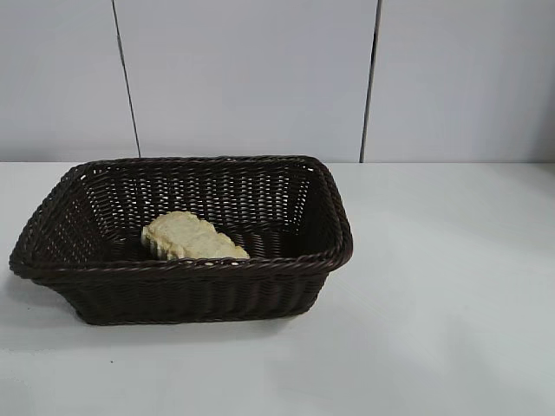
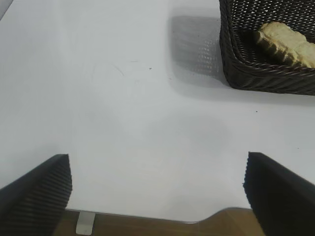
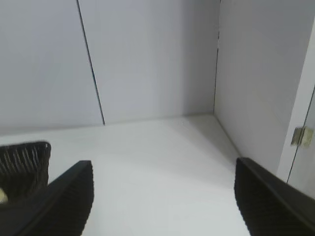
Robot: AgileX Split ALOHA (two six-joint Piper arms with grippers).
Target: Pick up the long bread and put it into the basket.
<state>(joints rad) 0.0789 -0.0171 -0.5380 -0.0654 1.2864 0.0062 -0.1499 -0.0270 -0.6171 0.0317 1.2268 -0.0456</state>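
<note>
With both grippers, left (image 2: 157,194) and right (image 3: 162,196), seen spread wide and empty above the table (image 1: 451,286), the arms are best kept clear of the basket (image 1: 323,208), where the bread (image 1: 192,237) lies pale side up, and no writing can be read.

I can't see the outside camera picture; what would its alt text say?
A long bread lies inside a dark woven basket standing on a white table, left of centre. Behind it is a pale panelled wall. No robot arm or hand appears in this view.
</note>
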